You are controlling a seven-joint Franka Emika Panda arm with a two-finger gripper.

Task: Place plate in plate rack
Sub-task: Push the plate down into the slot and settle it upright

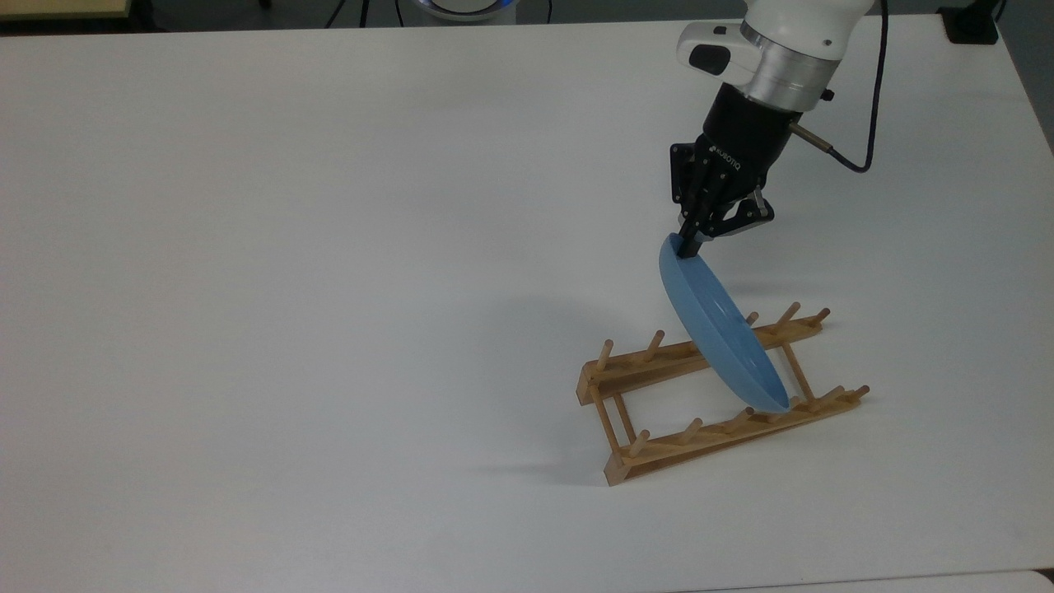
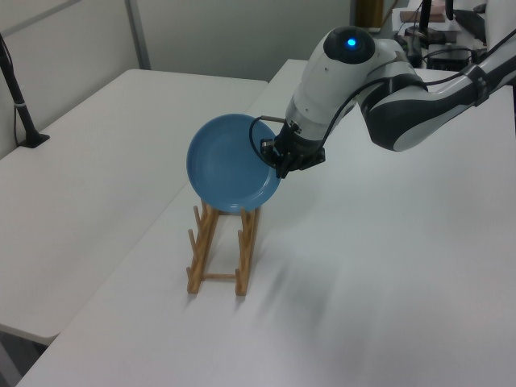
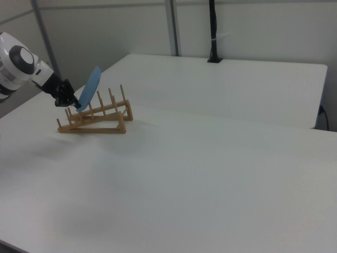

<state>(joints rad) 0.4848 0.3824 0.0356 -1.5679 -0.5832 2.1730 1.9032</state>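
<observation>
Seating step in hand: plate held on edge, tilted, lower rim down among the pegs of the rack right of the table's centre in the top view. Gripper clamped on the plate's side rim, fingers pinched shut around the lip. Seen broadside in the left view, plate standing over the rack, gripper at the left view's right side of the rim. Seen edge-on in the right view, plate leaning away from the gripper, over the low end of the rack.

Rack set toward the table's near edge in the top view, well in from the corner, angled across it. Plate crossing both rails, between pegs in the rack's right half in the top view; whether the lower rim is bearing on the rails or just above them cannot be told.

Next move, by the look of it: release of the plate where it is, fingers opened gently and drawn up and away along the plate's plane. Main hazards: a glossy rim skidding off a rail, or the light rack shoved along the table.
</observation>
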